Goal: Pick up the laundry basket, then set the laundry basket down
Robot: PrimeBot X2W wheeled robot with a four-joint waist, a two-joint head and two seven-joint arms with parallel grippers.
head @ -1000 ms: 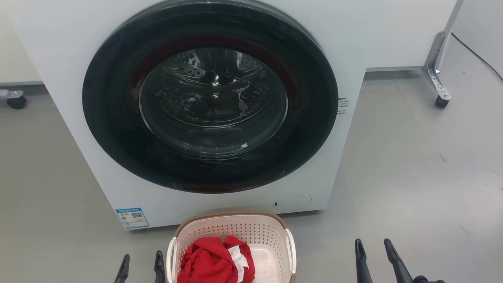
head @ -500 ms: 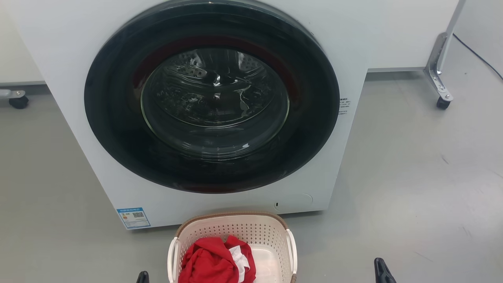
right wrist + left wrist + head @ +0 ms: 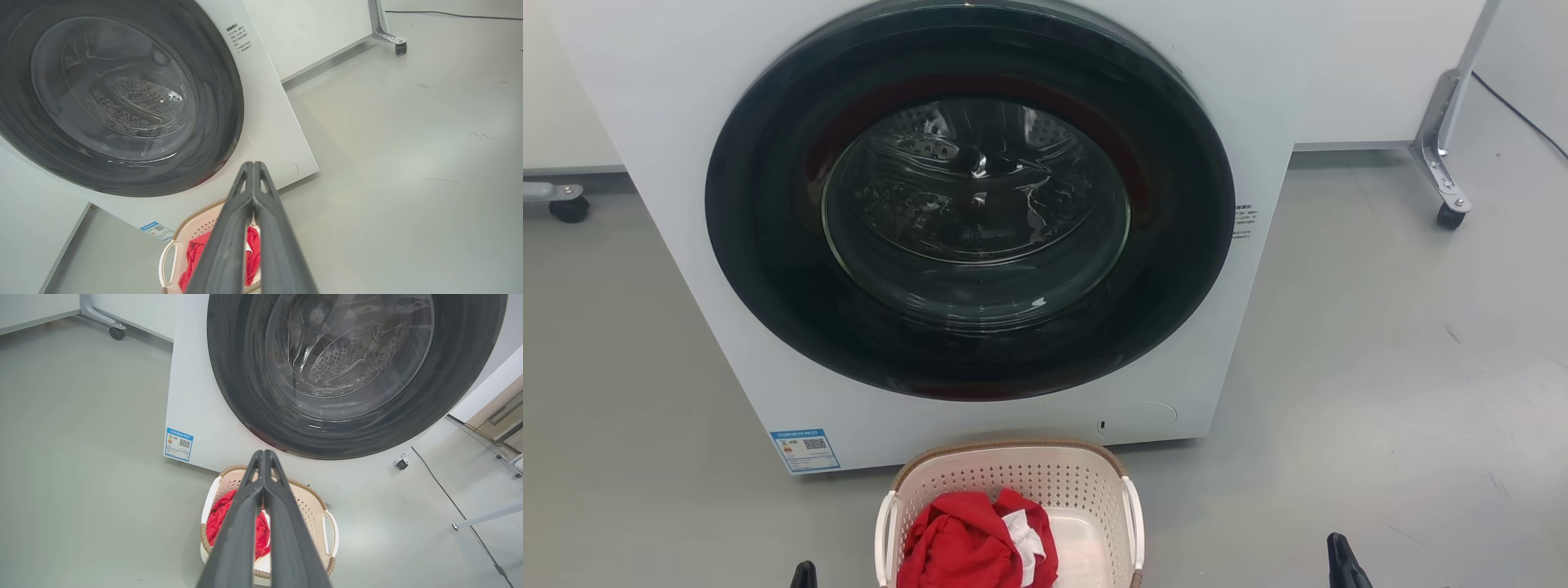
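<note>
The laundry basket (image 3: 1013, 478), cream perforated plastic with a brown rim and white loop handles, stands on the floor right in front of the washing machine. A red and white cloth (image 3: 968, 539) lies inside it. My left gripper (image 3: 263, 455) is shut and empty, hanging above the basket in its wrist view, apart from it; the basket (image 3: 312, 506) sits below its fingers. My right gripper (image 3: 253, 165) is also shut and empty, above the basket (image 3: 200, 226). In the head view only a dark tip of the left gripper (image 3: 803, 575) and of the right gripper (image 3: 1339, 559) peeks up on either side.
A white front-loading washing machine (image 3: 1282, 122) with a closed dark round door (image 3: 972, 204) rises just behind the basket. Metal legs on casters stand at the far right (image 3: 1450, 214) and far left (image 3: 568, 208). A black cable (image 3: 1523, 118) runs along the grey floor.
Both grippers have sunk toward the bottom edge of the head view, from two spread fingers each to a single tip. The camera shifted slightly. The basket has not moved.
</note>
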